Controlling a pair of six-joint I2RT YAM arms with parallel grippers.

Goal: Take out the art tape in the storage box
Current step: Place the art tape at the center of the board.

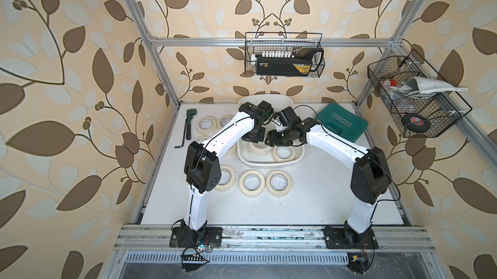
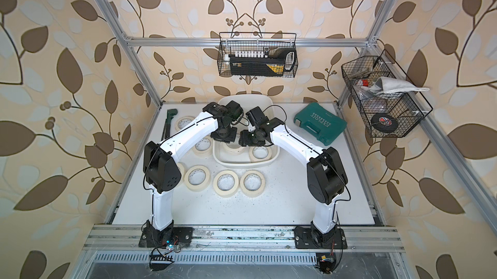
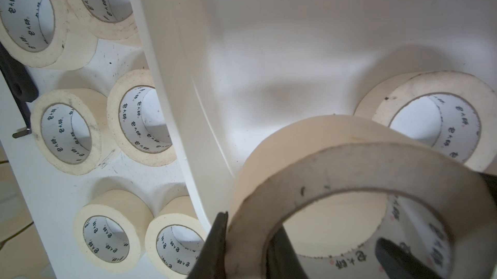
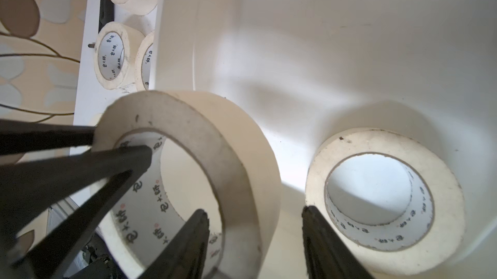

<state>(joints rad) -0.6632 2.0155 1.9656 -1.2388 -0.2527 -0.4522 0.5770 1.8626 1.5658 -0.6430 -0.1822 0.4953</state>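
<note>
Left hand (image 3: 250, 223) pinches one art tape (image 3: 363, 167) (inside storage box (image 3: 269, 49)).

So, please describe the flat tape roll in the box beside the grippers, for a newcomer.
Find the white storage box at the table's back. In its near corner on the right arm's side, a cream roll lies flat; its neighbour is tilted in the left gripper.
</note>
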